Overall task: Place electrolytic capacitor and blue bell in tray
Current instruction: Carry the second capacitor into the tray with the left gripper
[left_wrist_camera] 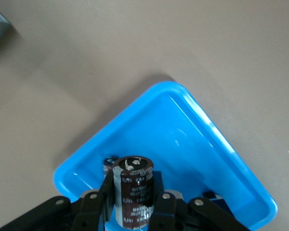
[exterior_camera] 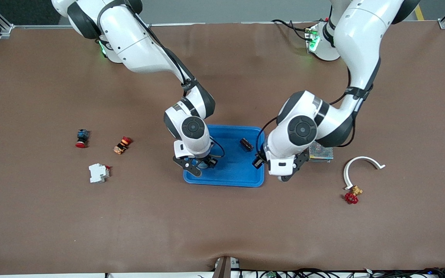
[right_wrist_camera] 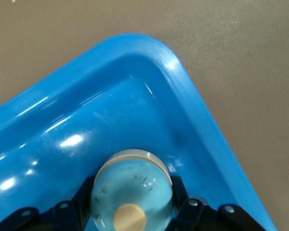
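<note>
the shallow bright blue rectangular plastic tray [exterior_camera: 230,173] sat at the middle of the brown table [exterior_camera: 222,231]. the right pincer [exterior_camera: 199,165] hung over the tray's corner toward the right arm's end of the table, its fingers closed on the pale blue domed bell [right_wrist_camera: 132,190], which was low inside that corner. the left pincer [exterior_camera: 274,170] was over the tray's edge toward the left arm's end, its fingers clamped on the dark cylindrical electrolytic capacitor [left_wrist_camera: 134,190], held upright above the tray floor. a small dark part [exterior_camera: 246,144] lay in the tray, at about one o'clock from the tray's centre. a grey metal-mesh box [exterior_camera: 321,152] rested just beside the left arm.
</note>
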Controlling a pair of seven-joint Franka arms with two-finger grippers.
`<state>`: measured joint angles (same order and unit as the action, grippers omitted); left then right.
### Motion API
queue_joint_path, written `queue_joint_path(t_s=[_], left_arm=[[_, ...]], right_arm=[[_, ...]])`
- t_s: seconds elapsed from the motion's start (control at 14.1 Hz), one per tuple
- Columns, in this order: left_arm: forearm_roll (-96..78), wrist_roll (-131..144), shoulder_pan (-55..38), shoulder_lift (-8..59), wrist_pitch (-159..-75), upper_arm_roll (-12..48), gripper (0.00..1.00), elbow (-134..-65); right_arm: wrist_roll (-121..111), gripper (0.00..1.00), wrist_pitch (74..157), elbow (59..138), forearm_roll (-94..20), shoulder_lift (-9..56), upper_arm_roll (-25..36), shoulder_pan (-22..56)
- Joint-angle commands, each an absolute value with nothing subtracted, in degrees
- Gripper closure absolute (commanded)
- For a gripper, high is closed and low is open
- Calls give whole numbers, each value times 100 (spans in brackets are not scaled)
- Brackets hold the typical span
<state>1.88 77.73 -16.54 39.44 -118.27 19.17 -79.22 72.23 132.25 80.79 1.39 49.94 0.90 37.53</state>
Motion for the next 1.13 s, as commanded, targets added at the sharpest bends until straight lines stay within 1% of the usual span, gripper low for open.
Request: queue_joint_path(t_s=[0.0, 0.28, 0.57, 0.78, 0.85, 1.06], left_arm=[[185, 7919, -1854, 4148, -12154, 1854, 98, -7743], [202, 7972, -2091, 4341, -12716, 1697, 98, -7743], [193, 7972, -2434, 4543, -13059, 1328, 98, -7743], [211, 7972, -2496, 4728, -13227, 1274, 98, -7761], [263, 7972, -2522, 4763, -13228, 1274, 98, -7778], [351, 7972, -2531, 4922, -13228, 1266, 98, -7796]], right_arm=[[7304, 0, 13219, 7963, 290, 5054, 141, 3823], [7295, 0, 13201, 7954, 360, 5036, 132, 3823], [6927, 0, 13052, 7937, 378, 4958, 132, 3744], [6741, 0, 12666, 7884, 387, 4913, 132, 3718], [6741, 0, 12622, 7779, 361, 4896, 132, 3700], [6566, 0, 11973, 7393, 317, 4869, 88, 3534]])
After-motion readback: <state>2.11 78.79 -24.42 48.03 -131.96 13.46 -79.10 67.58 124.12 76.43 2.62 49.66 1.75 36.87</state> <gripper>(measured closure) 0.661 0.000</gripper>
